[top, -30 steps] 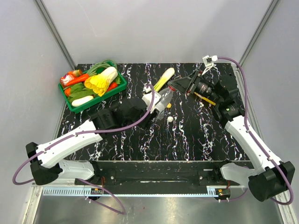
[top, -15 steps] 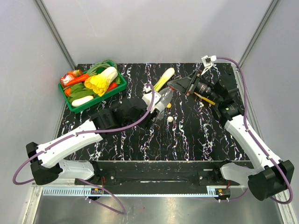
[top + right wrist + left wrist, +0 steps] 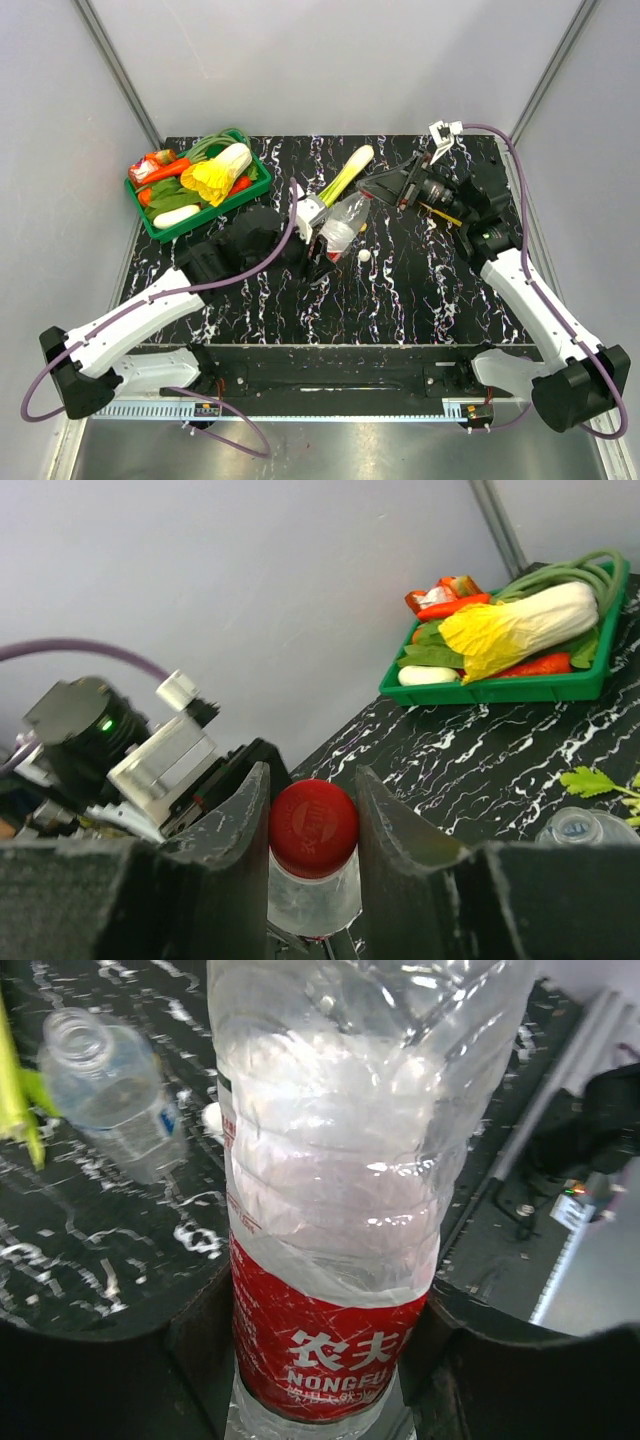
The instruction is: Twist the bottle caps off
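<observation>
While the green tray (image 3: 152, 226) of vegetables fills the far left corner of the black marbled table (image 3: 420, 290), the near half of the table lies bare, with open room on both sides of the arms. Grey walls stand close along the left, far and right edges. A pale leek (image 3: 348, 172) lies slantwise just beyond the middle, and a small white cap (image 3: 365, 256) rests loose near the centre. The left arm stretches diagonally from the near left corner to mid-table. Its left hand (image 3: 325, 1360) is clamped on the lower part of the red-label bottle (image 3: 330, 1210), which tilts with its top towards the far right. The right arm runs up the right edge and bends leftward, so the wrist lies roughly level. The right hand (image 3: 312, 785) has both fingers pressed against the sides of the bottle's red cap (image 3: 313, 830). The blue-label bottle (image 3: 110, 1090) stands on the table close by, its neck uncapped.
</observation>
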You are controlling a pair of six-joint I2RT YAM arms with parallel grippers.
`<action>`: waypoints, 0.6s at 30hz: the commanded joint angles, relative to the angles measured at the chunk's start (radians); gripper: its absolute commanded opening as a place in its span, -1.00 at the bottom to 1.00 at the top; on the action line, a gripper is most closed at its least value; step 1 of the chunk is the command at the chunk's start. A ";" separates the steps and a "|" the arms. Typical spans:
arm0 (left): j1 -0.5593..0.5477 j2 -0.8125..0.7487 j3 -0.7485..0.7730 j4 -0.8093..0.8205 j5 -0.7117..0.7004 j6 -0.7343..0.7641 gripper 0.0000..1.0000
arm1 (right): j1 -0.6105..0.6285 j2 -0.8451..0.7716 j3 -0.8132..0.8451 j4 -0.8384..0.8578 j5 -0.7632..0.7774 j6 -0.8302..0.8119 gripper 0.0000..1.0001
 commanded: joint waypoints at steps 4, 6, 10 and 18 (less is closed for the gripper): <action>0.083 -0.087 -0.089 0.304 0.522 -0.082 -0.20 | -0.001 -0.080 -0.011 0.196 -0.121 -0.015 -1.00; 0.094 -0.090 -0.104 0.344 0.622 -0.097 -0.20 | -0.001 -0.093 -0.022 0.238 -0.141 -0.004 -1.00; 0.100 -0.094 -0.113 0.387 0.760 -0.107 -0.19 | -0.001 -0.113 -0.034 0.340 -0.196 0.030 -1.00; 0.106 -0.087 -0.116 0.466 1.007 -0.139 -0.15 | -0.001 -0.120 -0.061 0.709 -0.299 0.181 -1.00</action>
